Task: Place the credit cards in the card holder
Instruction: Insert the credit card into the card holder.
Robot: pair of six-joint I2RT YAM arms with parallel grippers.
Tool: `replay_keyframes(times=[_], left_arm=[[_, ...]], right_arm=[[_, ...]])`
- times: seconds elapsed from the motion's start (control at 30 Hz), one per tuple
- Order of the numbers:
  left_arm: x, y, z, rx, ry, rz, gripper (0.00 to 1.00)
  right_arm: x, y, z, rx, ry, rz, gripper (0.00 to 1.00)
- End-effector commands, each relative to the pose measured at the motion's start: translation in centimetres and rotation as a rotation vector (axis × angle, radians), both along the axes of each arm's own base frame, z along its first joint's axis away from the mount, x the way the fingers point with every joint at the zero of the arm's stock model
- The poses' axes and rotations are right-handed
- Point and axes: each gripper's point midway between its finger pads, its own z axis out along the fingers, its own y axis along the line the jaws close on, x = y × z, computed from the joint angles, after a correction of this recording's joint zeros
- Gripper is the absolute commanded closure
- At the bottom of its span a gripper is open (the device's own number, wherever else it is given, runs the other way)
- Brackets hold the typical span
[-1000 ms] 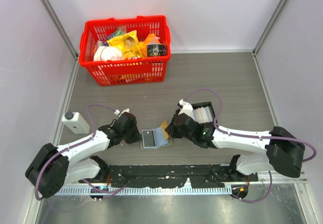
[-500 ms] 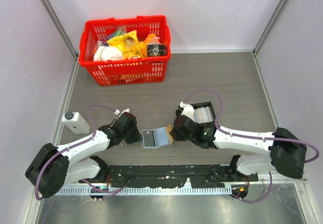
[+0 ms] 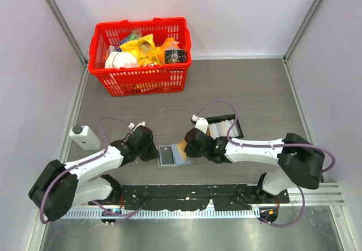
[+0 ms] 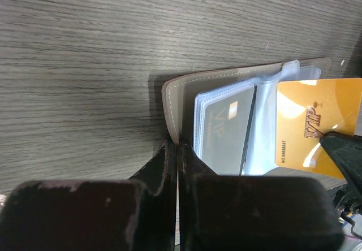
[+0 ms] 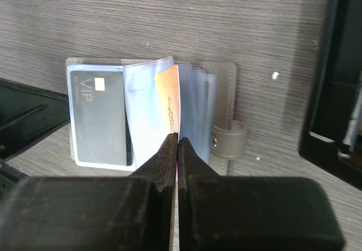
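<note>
Holder [image 3: 172,155] lies open and flat on the surface [image 3: 254,87] between my two arms. Its long axis runs left to right in the top view, with the strap tab [image 5: 231,135] at the end toward my right arm. Left jaws closed tight, tips at the holder's left cover edge; cannot tell if the cover is pinched between them. Right jaws closed on the middle of the near long edge of an orange card [image 5: 167,98]. The card stands on edge, long axis across the holder's, far edge in among the clear sleeves [image 5: 198,92] near the holder's middle. Dark card [image 5: 99,118] face up in the leftmost sleeve, long axis across the holder's. Tray [image 5: 331,64] just right of the holder, not touching it.
</note>
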Motion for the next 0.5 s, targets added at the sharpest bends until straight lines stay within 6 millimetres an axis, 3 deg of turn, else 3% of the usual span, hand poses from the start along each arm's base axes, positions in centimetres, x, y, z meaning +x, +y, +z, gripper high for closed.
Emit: replay_keyframes(times=[0.0,0.13,0.2,0.37,0.47], left_arm=[[0.4,-0.3,0.1,-0.003,-0.012,-0.005,1.00],[0.3,-0.2,-0.1,0.004,-0.008,-0.004,1.00],[0.3,-0.2,-0.2,0.005,-0.007,0.000,1.00],[0.3,0.5,-0.8,0.032,-0.001,0.022,1.00],[0.2,0.6,-1.2,0.040,0.006,0.030,1.00]], right_arm=[[-1.4,1.4,-1.6,0.004,0.059,0.066,0.99],[-1.3,4.2,-0.1,0.121,0.039,0.123,0.99],[-1.3,5.6,1.7,0.202,0.018,0.149,0.99],[-1.3,8.0,8.1,0.395,-0.075,0.233,0.99],[-1.4,8.3,10.2,0.419,-0.097,0.252,0.99]])
